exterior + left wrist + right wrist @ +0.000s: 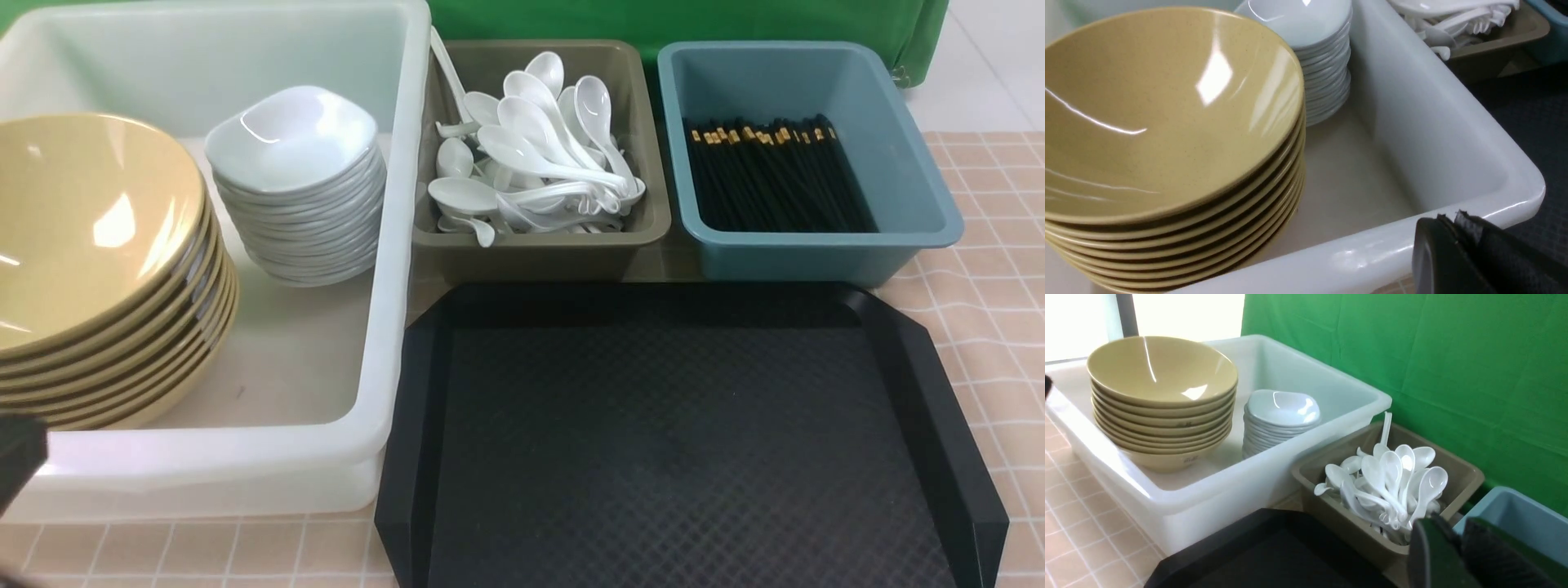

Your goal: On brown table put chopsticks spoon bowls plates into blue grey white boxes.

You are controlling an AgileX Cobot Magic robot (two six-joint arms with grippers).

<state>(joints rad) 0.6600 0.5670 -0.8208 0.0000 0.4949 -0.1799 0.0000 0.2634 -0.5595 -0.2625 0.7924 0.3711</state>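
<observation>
Inside the big white box (392, 269), a stack of yellow bowls (82, 220) stands beside a stack of small white plates (294, 139). White spoons (531, 155) fill the grey box (531, 261). In the blue box (816, 253) lie black chopsticks (775, 180). My left gripper (1453, 218) is shut and empty, just outside the white box's near rim (1372, 249) by the bowls (1159, 110). High up, away from the grey box (1331, 514), hangs my right gripper (1458, 522). A narrow gap shows between its fingers, with nothing in it. It is out of the front view.
A black textured tray (678, 441) lies in front of the grey and blue boxes with nothing on it. The gridded beige table (996, 327) shows to the right and along the front edge. A green cloth (1412, 355) hangs behind the boxes.
</observation>
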